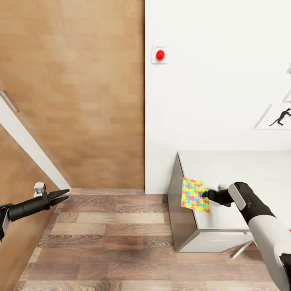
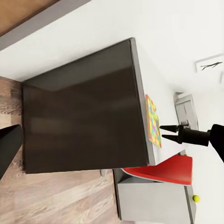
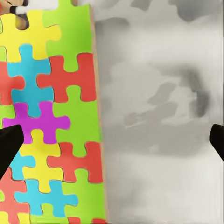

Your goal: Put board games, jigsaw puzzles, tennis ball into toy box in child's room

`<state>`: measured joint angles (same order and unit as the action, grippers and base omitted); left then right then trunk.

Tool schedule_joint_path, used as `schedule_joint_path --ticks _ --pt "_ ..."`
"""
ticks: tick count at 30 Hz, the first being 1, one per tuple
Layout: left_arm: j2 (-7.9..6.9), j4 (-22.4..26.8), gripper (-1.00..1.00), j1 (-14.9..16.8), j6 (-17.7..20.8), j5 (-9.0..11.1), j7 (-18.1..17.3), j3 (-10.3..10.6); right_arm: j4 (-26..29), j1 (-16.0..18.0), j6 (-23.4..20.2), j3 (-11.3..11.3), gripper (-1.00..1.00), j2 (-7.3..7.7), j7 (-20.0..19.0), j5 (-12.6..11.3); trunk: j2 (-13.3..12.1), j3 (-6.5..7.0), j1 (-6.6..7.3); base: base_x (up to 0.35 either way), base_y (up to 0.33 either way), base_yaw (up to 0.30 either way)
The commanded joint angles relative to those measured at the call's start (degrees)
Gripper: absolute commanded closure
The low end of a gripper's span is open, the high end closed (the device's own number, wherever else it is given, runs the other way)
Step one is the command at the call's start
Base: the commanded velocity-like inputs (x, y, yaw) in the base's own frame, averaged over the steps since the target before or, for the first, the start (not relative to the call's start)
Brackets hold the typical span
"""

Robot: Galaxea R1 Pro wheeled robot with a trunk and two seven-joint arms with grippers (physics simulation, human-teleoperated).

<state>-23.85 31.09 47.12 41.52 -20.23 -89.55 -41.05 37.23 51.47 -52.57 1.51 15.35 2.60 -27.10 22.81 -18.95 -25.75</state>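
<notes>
While the right gripper (image 1: 206,194) reaches over the table (image 1: 242,178) with jaws spread and nothing between them, the jigsaw puzzle (image 1: 195,195) lies at the table's end edge, overhanging it slightly. Grasping it looks like the step in hand; closing on the thin sheet is next. The left gripper (image 1: 60,196), wide open, hangs empty above open wood floor (image 1: 113,238).

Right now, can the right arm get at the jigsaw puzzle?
Probably yes. The right gripper is open at the jigsaw puzzle's inner edge, on the table corner; nothing sits between them. The puzzle overhangs the table edge.
</notes>
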Motion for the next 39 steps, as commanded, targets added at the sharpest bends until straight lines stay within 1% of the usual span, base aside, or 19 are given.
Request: schedule_joint_path --ticks 1,11,15,21,26,29,33,36,39 --pt "0.03 0.03 -1.00 0.07 0.60 -0.60 -0.46 -0.29 0.03 0.04 -0.25 0.09 -1.00 0.03 0.30 -0.05 0.10 -0.04 -0.04 0.000 0.001 -0.139" --pt "0.03 0.04 -1.00 0.07 0.58 -0.60 -0.46 -0.27 0.98 -0.39 -0.27 0.58 -1.00 0.30 0.11 -0.39 0.10 0.68 -0.04 0.000 0.000 -0.173" --pt "0.03 0.03 -1.00 0.07 0.58 -0.60 -0.46 -0.27 4.46 -1.95 -0.57 0.82 -1.00 0.54 -1.51 -0.68 0.10 0.98 -0.04 0.000 0.000 -0.182" --pt "0.03 0.03 -1.00 0.07 0.58 -0.60 -0.46 -0.27 12.06 -5.01 -1.38 0.92 -1.00 1.37 -4.44 -0.83 0.10 1.44 -0.04 0.000 0.000 -0.182" --pt "0.08 0.03 -1.00 0.07 0.58 -0.60 -0.46 -0.26 18.93 -7.27 -3.76 1.41 -1.00 1.88 -5.69 -1.13 0.10 1.82 -0.04 0.000 0.000 -0.182" --pt "0.10 0.03 -1.00 0.07 0.58 -0.60 -0.46 -0.26 23.72 -8.97 -5.60 2.91 -1.00 2.01 -6.47 -1.69 0.10 2.05 -0.04 0.000 0.000 -0.182" --pt "0.20 0.03 -1.00 0.07 0.58 -0.60 -0.46 -0.26 31.10 -12.18 -7.19 6.71 -1.00 2.09 -8.58 -3.26 0.10 2.36 -0.04 0.000 0.000 -0.182" --pt "0.38 0.03 -1.00 0.07 0.58 -0.60 -0.46 -0.26 37.20 -15.25 -7.43 10.05 -1.00 2.11 -11.40 -5.48 0.10 2.60 -0.04 0.000 0.000 -0.182" --pt "0.55 0.03 -1.00 0.07 0.58 -0.60 -0.46 -0.26 43.07 -18.95 -7.43 12.94 -1.00 2.11 -15.20 -8.52 0.10 2.83 -0.04 0.000 0.000 -0.182"
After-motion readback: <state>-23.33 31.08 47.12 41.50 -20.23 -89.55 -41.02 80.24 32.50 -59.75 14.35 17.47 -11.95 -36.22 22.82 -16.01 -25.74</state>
